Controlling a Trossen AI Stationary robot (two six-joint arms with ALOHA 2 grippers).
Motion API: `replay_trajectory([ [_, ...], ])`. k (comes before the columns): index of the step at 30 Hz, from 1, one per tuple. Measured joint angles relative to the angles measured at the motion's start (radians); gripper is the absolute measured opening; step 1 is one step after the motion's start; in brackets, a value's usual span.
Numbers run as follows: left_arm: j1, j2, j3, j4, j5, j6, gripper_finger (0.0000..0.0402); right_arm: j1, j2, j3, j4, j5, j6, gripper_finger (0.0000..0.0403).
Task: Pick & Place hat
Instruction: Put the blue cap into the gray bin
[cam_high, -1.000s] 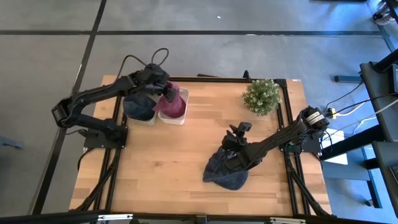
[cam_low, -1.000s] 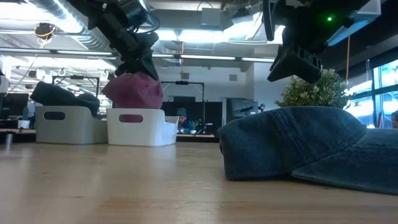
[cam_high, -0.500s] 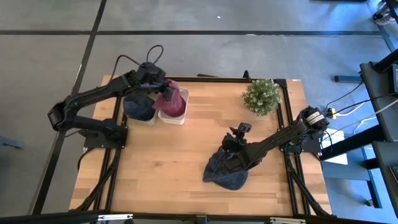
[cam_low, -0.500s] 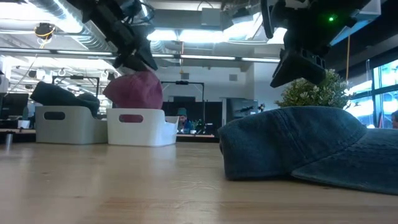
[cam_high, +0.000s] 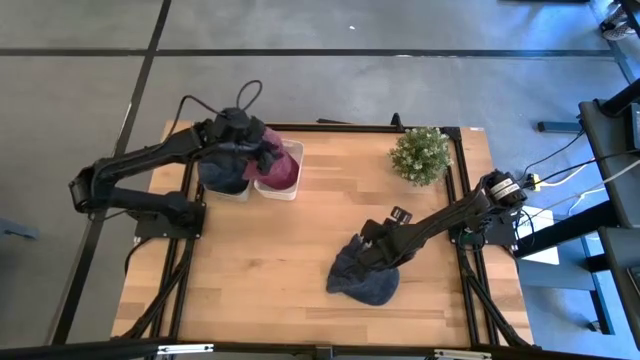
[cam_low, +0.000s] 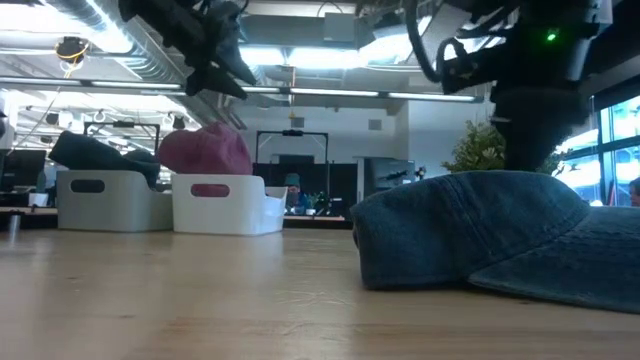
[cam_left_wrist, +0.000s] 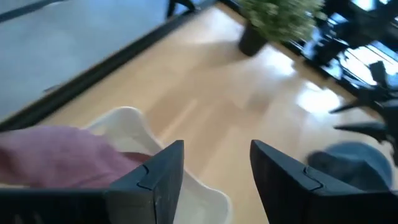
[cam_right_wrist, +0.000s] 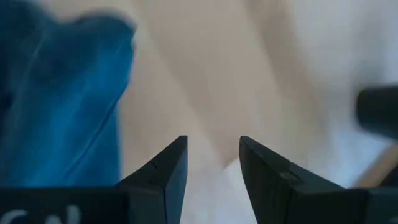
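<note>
A maroon hat (cam_high: 281, 168) lies in the right of two white bins (cam_high: 285, 193) at the table's far left; it also shows in the low view (cam_low: 205, 152) and the left wrist view (cam_left_wrist: 56, 155). My left gripper (cam_left_wrist: 214, 168) is open and empty above that bin (cam_high: 258, 152). A blue denim cap (cam_high: 360, 278) rests brim and crown on the table, near the front centre (cam_low: 480, 230). My right gripper (cam_right_wrist: 211, 168) is open, low at the cap's far right side (cam_high: 374, 243), with the cap's cloth (cam_right_wrist: 56, 112) beside one finger and bare table between the fingers.
The left bin holds a dark hat (cam_high: 222, 175). A small potted plant (cam_high: 420, 153) stands at the far right. Bare wooden table (cam_high: 260, 260) lies between the bins and the cap.
My left gripper has come up off the maroon hat, which now sits lower in its bin. My right gripper has tipped downward and gone down toward the blue cap's far right side.
</note>
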Motion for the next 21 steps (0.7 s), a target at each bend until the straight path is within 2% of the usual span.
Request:
replay_trajectory([
  [5, -0.105, 0.001, -0.001, 0.001, -0.008, 0.030, 0.0179, 0.012, -0.005, 0.000, 0.008, -0.167, -0.011, 0.0145],
  [9, -0.177, 0.003, -0.052, 0.072, -0.008, 0.040, 0.0182, 0.032, -0.007, 0.000, 0.017, -0.208, -0.021, 0.0145],
  [15, -0.249, 0.003, -0.179, 0.217, -0.006, 0.010, 0.0180, 0.061, -0.065, -0.001, 0.042, -0.200, -0.021, 0.0145],
  [21, -0.332, 0.003, -0.291, 0.454, -0.004, -0.035, 0.0179, 0.075, -0.145, -0.001, 0.238, -0.139, -0.108, 0.0145],
])
